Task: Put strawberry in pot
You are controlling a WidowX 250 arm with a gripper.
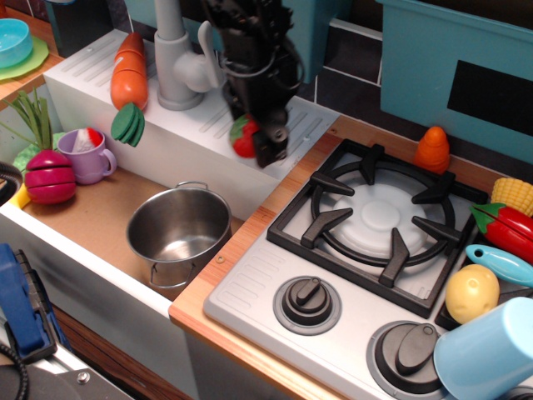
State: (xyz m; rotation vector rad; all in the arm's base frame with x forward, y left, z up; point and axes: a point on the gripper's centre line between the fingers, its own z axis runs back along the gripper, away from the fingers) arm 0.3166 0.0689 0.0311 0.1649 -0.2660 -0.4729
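Note:
The red strawberry (243,138) with a green cap is held between the fingers of my black gripper (254,142), lifted above the white drainboard (208,125). The gripper is shut on it and partly hides it. The shiny steel pot (178,225) with two loop handles stands empty in the sink basin, below and to the left of the gripper.
A grey faucet (179,62), a toy carrot (129,79), a purple mug (87,156) and a red onion toy (50,177) lie left. The black stove grate (375,217), an orange cone toy (433,148), a red pepper (508,227), a yellow potato (471,292) and a blue cup (487,354) are to the right.

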